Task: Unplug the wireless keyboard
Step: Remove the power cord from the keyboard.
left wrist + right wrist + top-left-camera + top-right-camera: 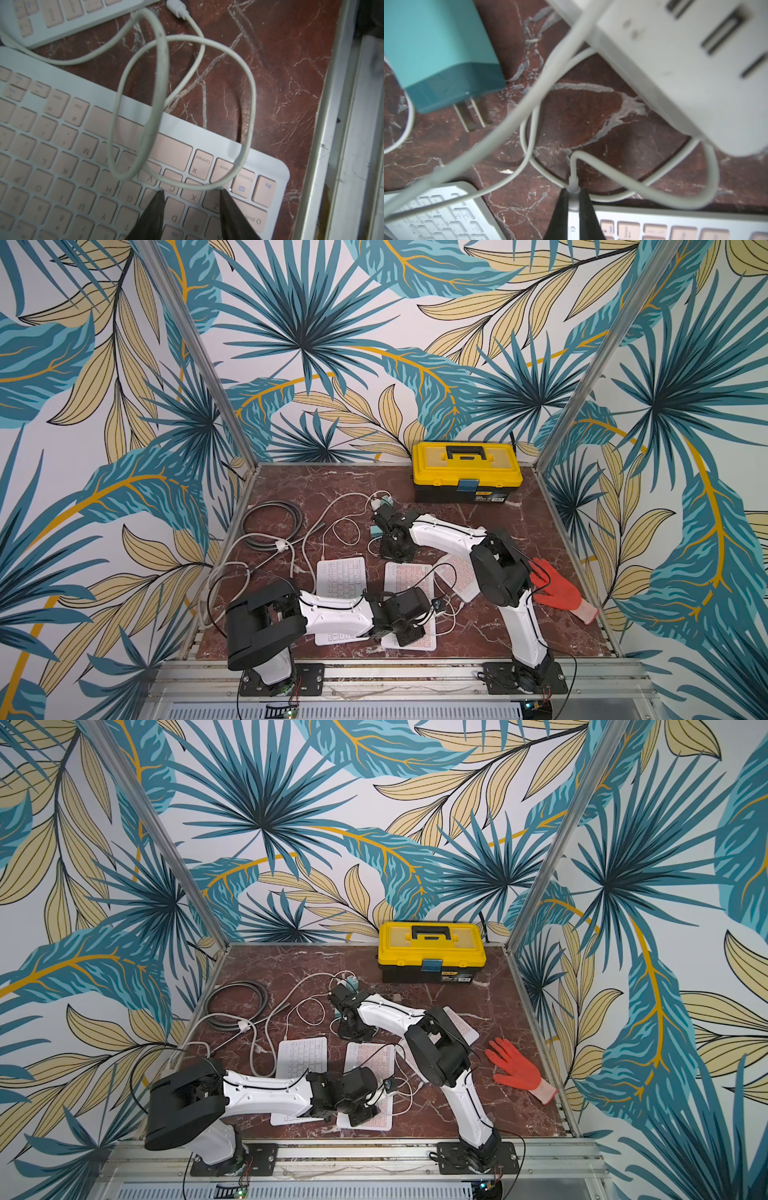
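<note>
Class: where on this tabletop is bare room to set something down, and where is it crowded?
Bare marble lies at the back left of the yellow toolbox, and between toolbox and orange glove. Crowded: the middle, with keyboards and white cables.

Toolbox (467,472) back right on table (478,635), coil (270,504) back left, left keyboard (340,576), middle keyboard (403,576), right keyboard (459,578) abreast in front, plug (574,188) at middle keyboard's rear edge, glove (557,589) far right

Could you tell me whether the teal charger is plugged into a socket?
No, the teal charger lies on the table, its prongs bare.
</note>
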Robot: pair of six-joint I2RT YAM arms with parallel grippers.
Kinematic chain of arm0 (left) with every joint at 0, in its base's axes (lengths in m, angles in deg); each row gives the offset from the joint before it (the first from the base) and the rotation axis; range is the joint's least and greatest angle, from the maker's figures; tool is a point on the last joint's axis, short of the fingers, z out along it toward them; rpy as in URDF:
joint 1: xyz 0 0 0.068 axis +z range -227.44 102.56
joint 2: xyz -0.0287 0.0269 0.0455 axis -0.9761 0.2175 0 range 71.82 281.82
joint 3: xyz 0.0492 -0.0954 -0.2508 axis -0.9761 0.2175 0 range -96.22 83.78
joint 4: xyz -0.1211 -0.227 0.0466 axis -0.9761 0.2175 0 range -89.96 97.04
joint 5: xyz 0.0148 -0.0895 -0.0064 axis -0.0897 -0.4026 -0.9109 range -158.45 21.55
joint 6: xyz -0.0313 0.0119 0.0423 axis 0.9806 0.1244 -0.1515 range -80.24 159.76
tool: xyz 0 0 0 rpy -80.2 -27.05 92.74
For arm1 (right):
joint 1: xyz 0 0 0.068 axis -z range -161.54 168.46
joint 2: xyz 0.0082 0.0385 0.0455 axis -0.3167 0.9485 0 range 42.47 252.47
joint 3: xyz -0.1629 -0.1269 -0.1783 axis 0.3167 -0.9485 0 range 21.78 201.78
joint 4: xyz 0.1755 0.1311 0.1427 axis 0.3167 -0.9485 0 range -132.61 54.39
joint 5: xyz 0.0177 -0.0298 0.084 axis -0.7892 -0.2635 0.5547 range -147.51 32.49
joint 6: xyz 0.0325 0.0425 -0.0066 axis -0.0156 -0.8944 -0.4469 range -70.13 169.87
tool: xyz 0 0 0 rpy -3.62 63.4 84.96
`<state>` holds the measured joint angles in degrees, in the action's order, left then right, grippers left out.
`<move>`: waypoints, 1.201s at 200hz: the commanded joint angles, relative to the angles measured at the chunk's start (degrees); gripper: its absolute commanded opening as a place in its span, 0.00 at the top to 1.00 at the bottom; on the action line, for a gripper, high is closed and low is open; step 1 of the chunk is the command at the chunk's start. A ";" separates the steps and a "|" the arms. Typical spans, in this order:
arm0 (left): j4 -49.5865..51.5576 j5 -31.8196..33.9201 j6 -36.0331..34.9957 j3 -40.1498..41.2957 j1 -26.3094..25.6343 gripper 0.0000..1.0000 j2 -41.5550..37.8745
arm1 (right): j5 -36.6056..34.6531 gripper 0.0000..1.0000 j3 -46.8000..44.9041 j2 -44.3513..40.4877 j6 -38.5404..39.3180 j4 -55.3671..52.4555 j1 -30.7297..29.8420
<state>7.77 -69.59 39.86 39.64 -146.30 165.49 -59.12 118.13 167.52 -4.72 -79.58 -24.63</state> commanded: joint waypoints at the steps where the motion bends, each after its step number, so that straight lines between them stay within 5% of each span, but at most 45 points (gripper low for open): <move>1: 3.86 -0.05 4.78 0.73 -0.84 0.56 1.21 | -2.30 0.89 -0.21 3.20 -5.35 -4.03 2.26; 27: 3.79 0.71 7.60 1.67 -0.92 0.56 0.06 | -1.73 0.89 1.65 4.15 -5.78 -4.65 2.54; 87: 3.52 1.05 8.84 1.69 -0.97 0.56 1.23 | -4.41 0.90 5.12 7.02 8.62 -7.35 0.78; 169: 2.57 0.01 10.00 2.07 -0.33 0.56 2.24 | 0.11 0.90 2.68 5.69 -11.04 -4.71 3.90; 240: 1.55 -0.76 10.98 2.88 0.57 0.56 2.27 | -8.19 0.90 15.46 11.03 11.20 -12.04 0.20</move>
<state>5.71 -68.00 49.68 40.29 -145.99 165.58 -59.31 131.62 175.17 -1.27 -92.26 -23.65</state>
